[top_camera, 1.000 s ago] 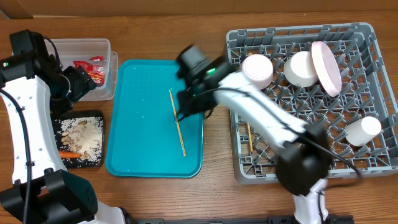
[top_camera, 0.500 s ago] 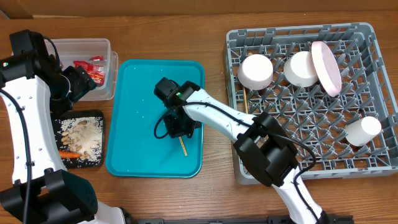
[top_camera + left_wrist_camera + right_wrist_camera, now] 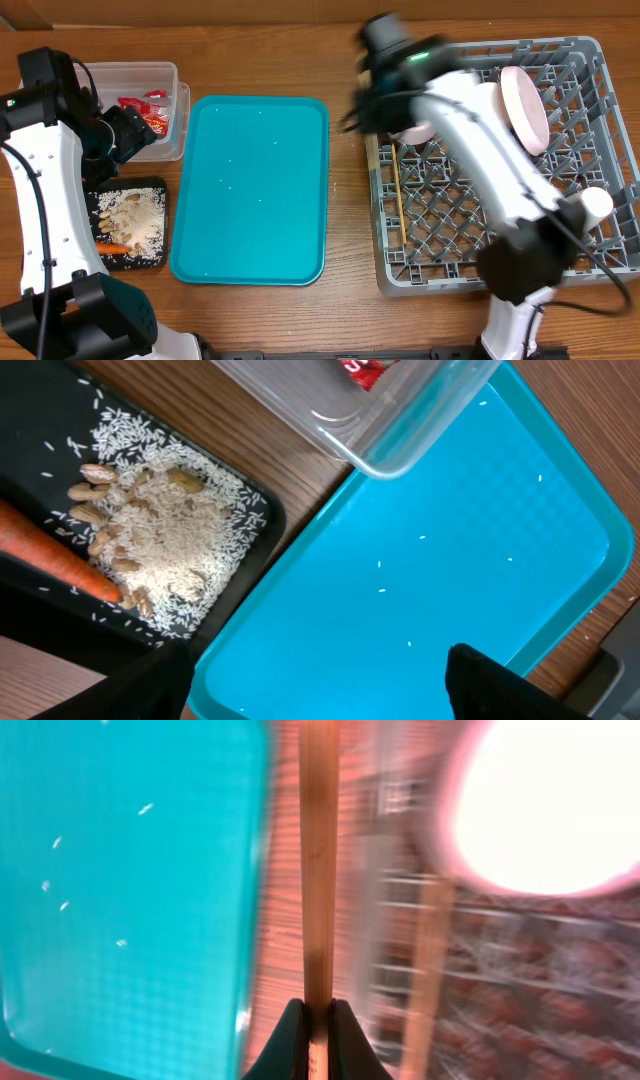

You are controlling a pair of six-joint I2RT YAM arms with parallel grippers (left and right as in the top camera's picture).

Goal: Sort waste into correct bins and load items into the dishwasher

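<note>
My right gripper (image 3: 318, 1020) is shut on a thin wooden chopstick (image 3: 318, 870), which runs straight out from the jaws. In the overhead view the right gripper (image 3: 362, 108) hangs blurred over the left edge of the grey dishwasher rack (image 3: 600, 55). Another chopstick (image 3: 398, 195) lies in the rack's left side. The rack also holds a pale pink plate (image 3: 525, 105) and a white cup (image 3: 595, 203). My left gripper (image 3: 320, 690) is open and holds nothing, above the clear tub's front edge, just behind the black tray (image 3: 40, 420). That tray holds rice (image 3: 170, 530) and a carrot (image 3: 60, 555).
The teal serving tray (image 3: 250, 190) lies between the bins and the rack with only a few rice grains on it. The clear tub (image 3: 130, 75) at the back left holds a red wrapper (image 3: 150, 105). A white bowl (image 3: 550, 800) sits close to the right of the held chopstick.
The right gripper closed on the chopstick lying on the teal tray, lifted it and swung right and back to the rack's left edge. The left arm stayed still.
</note>
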